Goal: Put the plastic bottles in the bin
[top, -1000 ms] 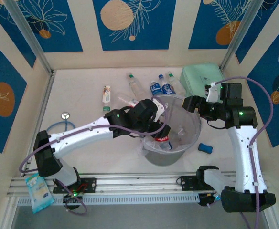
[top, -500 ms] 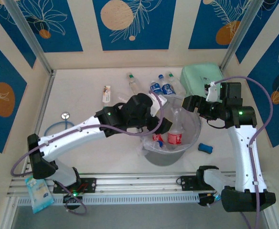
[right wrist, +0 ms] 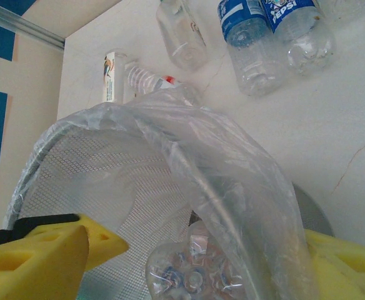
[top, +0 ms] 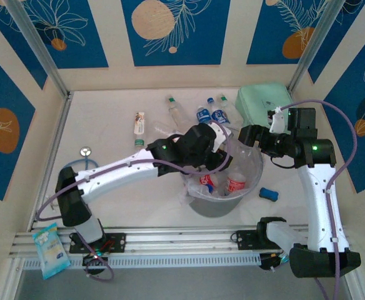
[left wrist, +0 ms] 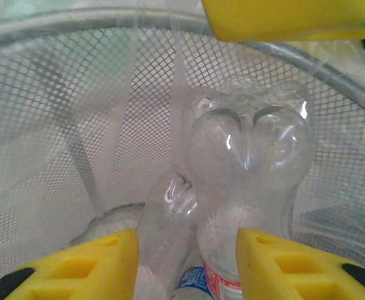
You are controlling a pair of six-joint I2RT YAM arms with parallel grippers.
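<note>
— Overhead first: where's the bin?

— The bin (top: 217,207) sits at centre frame, just above the arm bases. Inside it, a red-labelled bottle (top: 236,182) shows right of middle, with a second bottle (top: 207,181) to its left.

— And the arms?

— The left gripper (top: 220,145) hangs over the bin's upper-left rim. The right gripper (top: 246,134) is at the upper-right rim. From up here I cannot tell how either pair of jaws stands.

— More bottles outside?

— Yes, higher in the frame: a green-capped bottle (top: 175,112) and two blue-labelled bottles (top: 203,115), left of the mint-green case (top: 264,103). A white tube (top: 139,122) lies further left, and a blue block (top: 268,194) lies right of the bin.

— Left wrist view?

— Its yellow fingers (left wrist: 76,265) show along the bottom edge, apart, with a clear gap. Beyond the gap the two bottles stand against the mesh wall, the red-labelled one partly behind the right-hand finger. They are not clamped.

— Right wrist view?

— The fingers sit at the lower corners, wide apart, with the bin's bagged rim arching between them, unpinched. A bottle's base shows low in the frame, inside the bin. The blue-labelled pair lie on the table at the top edge.
</note>
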